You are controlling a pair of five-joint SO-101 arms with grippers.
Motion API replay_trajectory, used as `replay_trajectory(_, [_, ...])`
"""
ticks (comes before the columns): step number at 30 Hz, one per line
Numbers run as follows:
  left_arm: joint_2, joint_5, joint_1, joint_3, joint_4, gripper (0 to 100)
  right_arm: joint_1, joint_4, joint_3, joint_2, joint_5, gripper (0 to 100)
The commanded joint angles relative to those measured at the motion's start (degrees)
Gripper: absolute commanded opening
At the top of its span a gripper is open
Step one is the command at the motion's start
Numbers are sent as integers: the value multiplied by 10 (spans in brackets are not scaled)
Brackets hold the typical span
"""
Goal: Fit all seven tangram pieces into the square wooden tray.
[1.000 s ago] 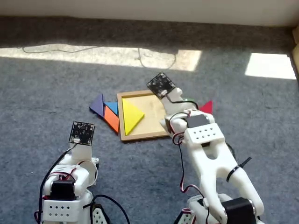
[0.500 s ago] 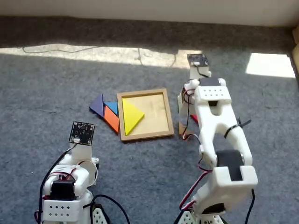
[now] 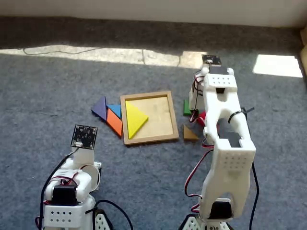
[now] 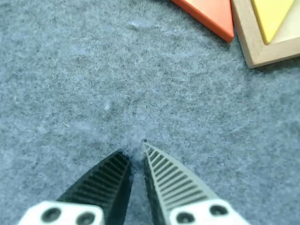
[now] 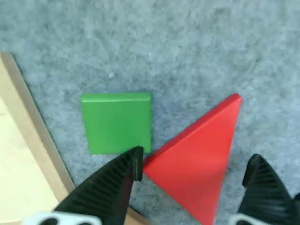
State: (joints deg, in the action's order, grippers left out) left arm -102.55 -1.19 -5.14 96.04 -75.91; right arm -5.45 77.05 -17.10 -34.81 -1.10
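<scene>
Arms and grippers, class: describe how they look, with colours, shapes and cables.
The left arm and right arm are white blocky plastic with black motors and red and black cables. The left gripper has ribbed pointed fingers, one black, one grey; the right gripper has black ones.

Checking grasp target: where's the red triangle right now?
Red triangle: on the carpet right of the tray, beside the green square; in the right wrist view it sits between the right gripper's open fingers.
</scene>
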Motion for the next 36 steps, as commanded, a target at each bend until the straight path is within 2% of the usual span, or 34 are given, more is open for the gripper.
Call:
replay_trajectory(1, [-13, -2, -5, 12, -2, 6, 3, 3, -26, -10, -15, 333])
replay_trajectory(5, [-13, -2, -5, 12, -2, 6, 3, 5, -23, -14, -33, 333])
replay_trajectory(11, [-13, -2, -5, 12, -2, 6, -14, 77, -27, -12, -34, 333])
replay_trajectory(27, [-13, -2, -5, 12, -2, 6, 3, 60, -22, -16, -33, 333])
replay_trajectory(32, [-13, -2, -5, 12, -2, 6, 3, 65, -22, -17, 27, 333])
replay_trajectory(36, [-13, -2, -5, 12, -2, 6, 3, 85, -23, -17, 36, 333])
